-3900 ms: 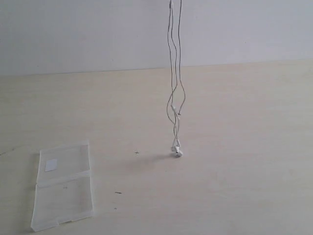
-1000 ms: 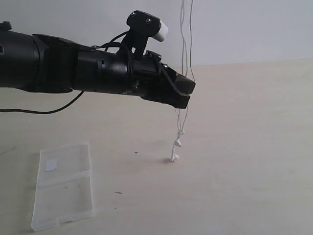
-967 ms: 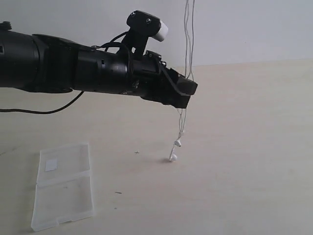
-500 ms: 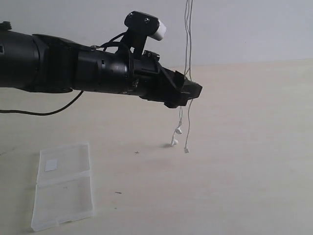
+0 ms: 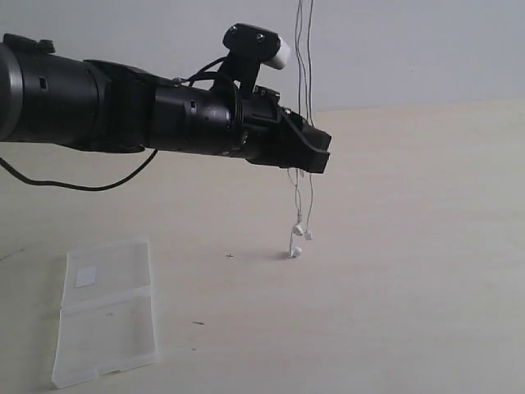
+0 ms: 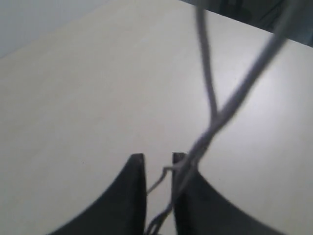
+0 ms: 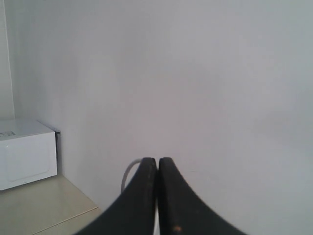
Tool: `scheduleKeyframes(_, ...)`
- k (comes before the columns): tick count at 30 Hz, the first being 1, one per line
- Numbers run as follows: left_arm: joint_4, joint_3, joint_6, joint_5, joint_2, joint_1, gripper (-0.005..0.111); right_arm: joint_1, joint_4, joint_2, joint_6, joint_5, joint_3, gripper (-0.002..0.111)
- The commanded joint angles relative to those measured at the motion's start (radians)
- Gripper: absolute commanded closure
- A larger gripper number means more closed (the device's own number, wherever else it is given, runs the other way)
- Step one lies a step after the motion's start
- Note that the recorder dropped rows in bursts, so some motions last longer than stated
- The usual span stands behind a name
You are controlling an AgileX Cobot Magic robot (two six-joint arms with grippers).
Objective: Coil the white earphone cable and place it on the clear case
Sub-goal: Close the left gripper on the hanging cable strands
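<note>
The white earphone cable [image 5: 298,230] hangs in long strands from above the exterior view, its earbuds dangling just at the table. My left gripper [image 5: 318,156] reaches in from the left at mid-height of the strands. In the left wrist view this gripper [image 6: 159,159] stands open by a narrow gap, and blurred cable strands [image 6: 230,105] run between its fingers and over one of them. My right gripper [image 7: 158,161] is shut, with a white cable loop [image 7: 126,178] showing beside one finger; it is out of the exterior view. The clear case [image 5: 107,320] lies open flat at the front left, far from both grippers.
The thick black left arm [image 5: 123,103] spans the left half of the exterior view above the table. A white box-like appliance [image 7: 24,154] stands on a ledge in the right wrist view. Pale table [image 5: 410,287] lies right of the cable.
The left arm came in from the left and reached the hanging strands. Over the last half second the strands and earbuds swung slightly left, and the gripper shifted a little with them.
</note>
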Motion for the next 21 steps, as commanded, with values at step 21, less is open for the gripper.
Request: scheduleKeyframes(21, 0.085, 0.017, -0.095, 0.003, -0.013, -0.001, 0.107, 0.0, -0.172, -0.05, 0.069, 0.002, -0.004, 0.108)
